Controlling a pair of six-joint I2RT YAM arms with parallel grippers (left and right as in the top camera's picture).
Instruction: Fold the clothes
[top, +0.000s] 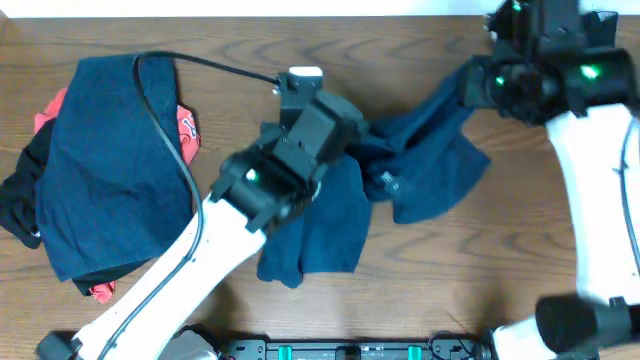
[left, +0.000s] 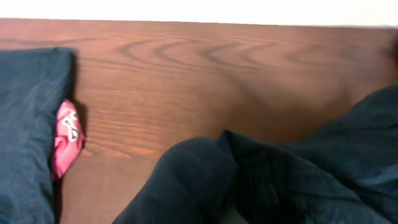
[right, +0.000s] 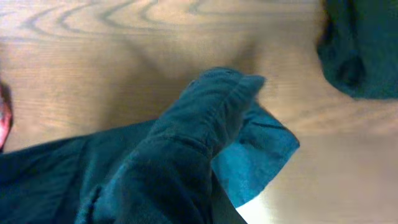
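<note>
The table (top: 450, 280) has bare wood along its far edge and in a broad patch at the front right, below the shorts (top: 320, 225). The gap between the shorts and the pile (top: 110, 160) is narrow, and my left arm crosses it. The pile fills the left side and runs to the frame edge there. A black cable (top: 165, 130) trails over its top.

I cannot see the fingers of the left gripper (top: 310, 140) in any view. The jaws are closed, and navy cloth bunches up right under its camera, so I take it to be pinching the shorts at their upper left. The right gripper (top: 478, 88) sits near the far right corner, jaws also pressed together. A ridge of the same cloth is drawn up toward it, rising off the wood. The shorts hang stretched between the 2 grippers, while the lower half hangs in loose folds over mid-table.

The shorts are soft navy cloth, creased, with a stitched hem showing in the right wrist view. The pile has a flat navy piece on top. A red piece (top: 188, 130) with white print pokes out at its right edge, and a black piece (top: 20, 195) is crumpled at the left. The tabletop is smooth brown wood grain.
</note>
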